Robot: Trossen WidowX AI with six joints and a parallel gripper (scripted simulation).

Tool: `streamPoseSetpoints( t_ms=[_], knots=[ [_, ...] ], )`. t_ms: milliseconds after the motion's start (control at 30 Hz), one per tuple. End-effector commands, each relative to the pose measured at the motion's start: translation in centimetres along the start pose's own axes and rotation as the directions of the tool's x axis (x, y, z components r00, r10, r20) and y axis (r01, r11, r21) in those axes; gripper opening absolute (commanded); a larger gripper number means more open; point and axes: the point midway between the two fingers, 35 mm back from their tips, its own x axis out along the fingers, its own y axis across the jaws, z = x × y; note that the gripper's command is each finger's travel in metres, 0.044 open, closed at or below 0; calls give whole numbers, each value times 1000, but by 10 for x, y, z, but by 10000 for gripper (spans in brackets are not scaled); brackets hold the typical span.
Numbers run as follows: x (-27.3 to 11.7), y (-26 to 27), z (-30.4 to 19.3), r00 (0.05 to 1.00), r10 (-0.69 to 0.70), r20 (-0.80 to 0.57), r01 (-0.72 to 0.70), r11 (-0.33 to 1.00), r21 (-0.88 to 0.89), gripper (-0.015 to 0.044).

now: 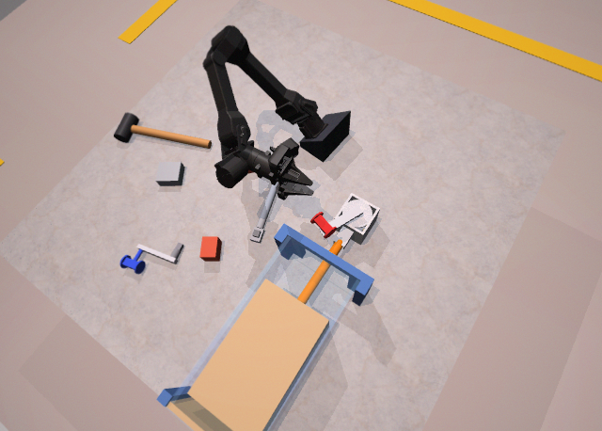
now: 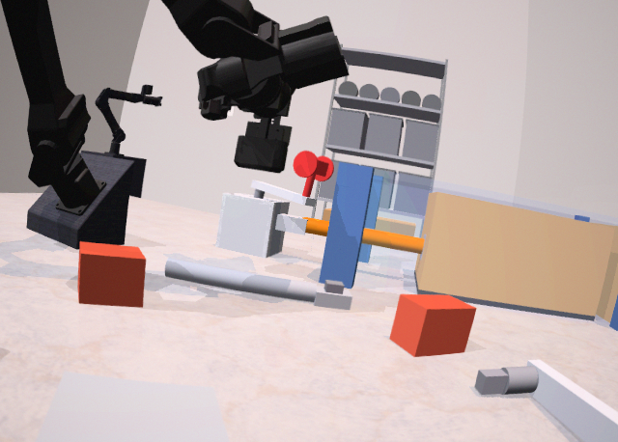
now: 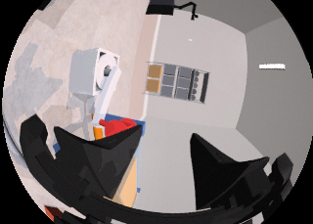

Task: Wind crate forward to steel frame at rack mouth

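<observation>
My gripper [image 1: 311, 187] [image 2: 262, 151] [image 3: 167, 133] is open and empty, raised above the bench a little to the arm's side of the winch [image 1: 362, 233] [image 2: 246, 225] [image 3: 83, 72]. The red-gripped handle [image 1: 323, 224] [image 2: 305, 163] [image 3: 117, 126] stands with its shaft down in the winch top, its knob towards the frame; the fingers do not touch it. The orange strap [image 1: 321, 272] [image 2: 394, 239] runs through the blue frame [image 1: 326, 254] [image 2: 344, 223] to the crate [image 1: 262, 353] [image 2: 509, 253]. The crate sits flat, with a gap between its front and the frame.
A blue-gripped crank [image 1: 132, 263], a red block [image 1: 210, 248] [image 2: 444, 327], a grey block [image 1: 169, 173] and a mallet [image 1: 169, 135] lie on the bench. A grey bar tool [image 1: 266, 213] [image 2: 239, 279] lies below the gripper. Another red block [image 2: 111, 275] is near the arm.
</observation>
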Motion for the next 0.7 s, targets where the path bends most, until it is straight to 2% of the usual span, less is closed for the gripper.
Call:
streamPoseSetpoints(
  t_ms=[0, 100, 200, 367, 467, 567, 667],
  knots=[
    [3, 1, -1, 1000, 21, 10, -21, 998, 64, 292],
    [14, 4, -4, 993, 111, 49, -121, 932, 342, 371],
    [26, 7, -7, 974, 207, 90, -219, 772, 596, 440],
    [44, 13, -7, 918, 366, 151, -294, 372, 881, 440],
    [54, 16, -6, 870, 459, 182, -256, 105, 961, 440],
    [63, 19, -5, 811, 548, 205, -150, -144, 978, 440],
    [71, 22, -3, 747, 628, 219, -19, -310, 951, 440]
  ],
)
